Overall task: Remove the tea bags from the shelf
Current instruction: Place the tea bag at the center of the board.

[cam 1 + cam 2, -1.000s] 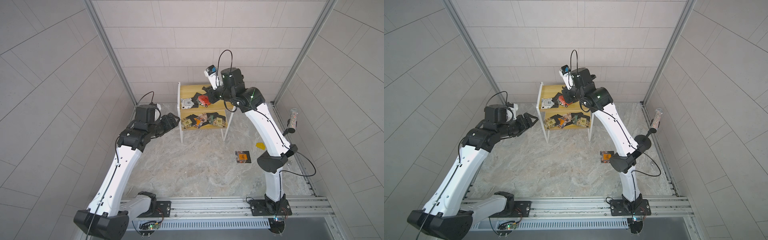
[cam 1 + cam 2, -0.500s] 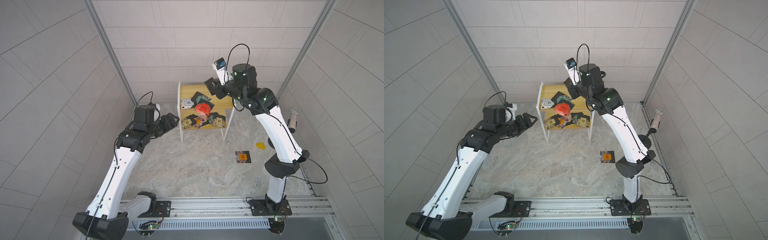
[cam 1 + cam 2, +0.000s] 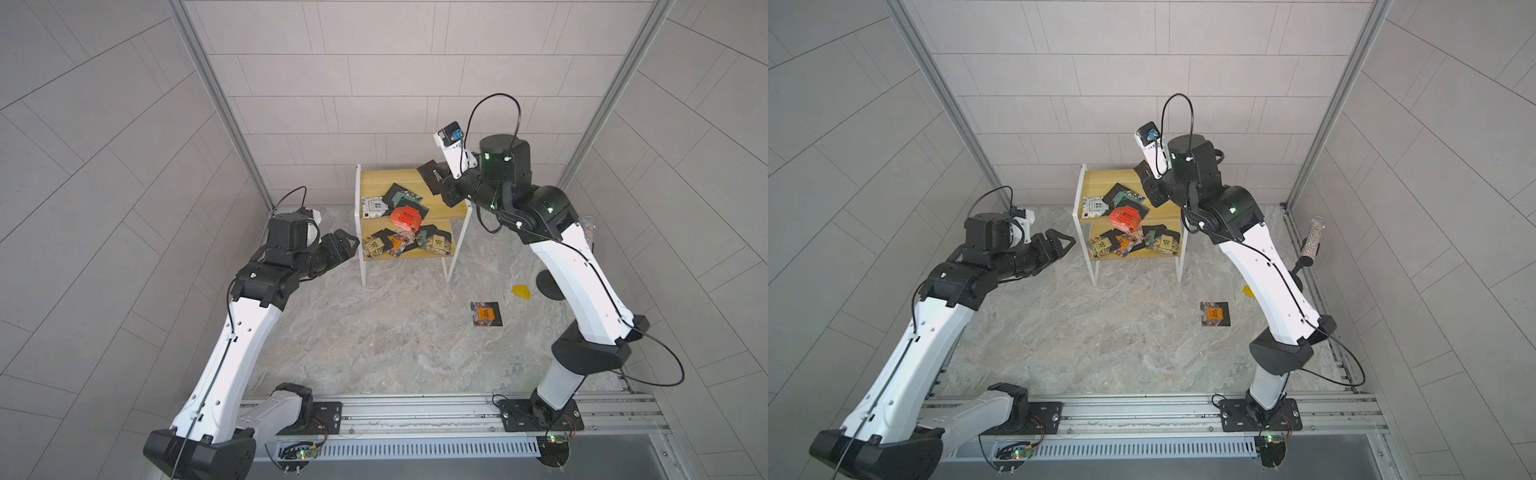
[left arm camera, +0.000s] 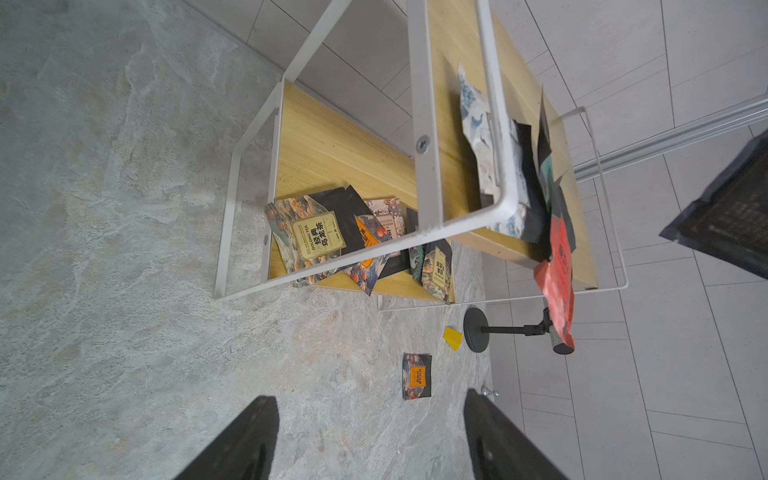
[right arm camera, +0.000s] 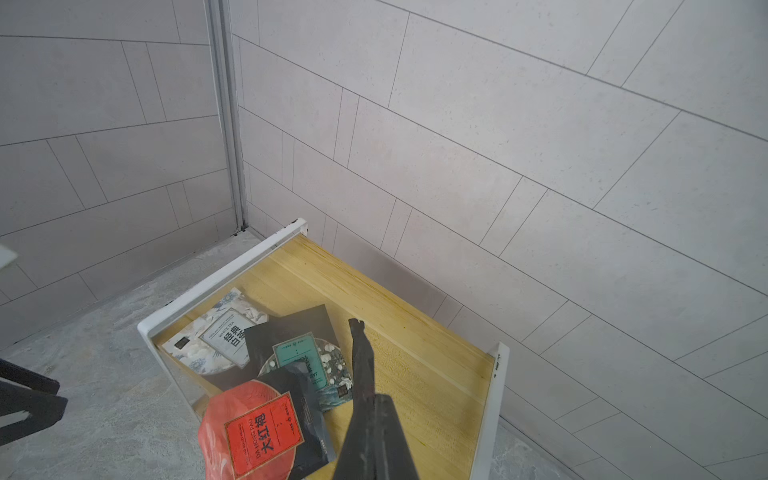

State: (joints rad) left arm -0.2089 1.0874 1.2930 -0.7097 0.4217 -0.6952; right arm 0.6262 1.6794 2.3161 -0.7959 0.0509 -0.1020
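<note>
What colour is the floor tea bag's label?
Orange; the floor tea bag shows best in a top view.

Tea bags (image 3: pixel 405 216) lie on both shelf (image 3: pixel 374 183) tiers.

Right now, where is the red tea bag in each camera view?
Top view: the red tea bag sits near mid-picture, overhanging the front edge of the shelf's top board.
Top view: the bag, same spot, just left of centre.
Left wrist: the bag droops off the board's edge, right of picture centre.
Right wrist: the bag at the picture's lower edge, label readable.
Shared landmark: the white tea bag on the same board.
</note>
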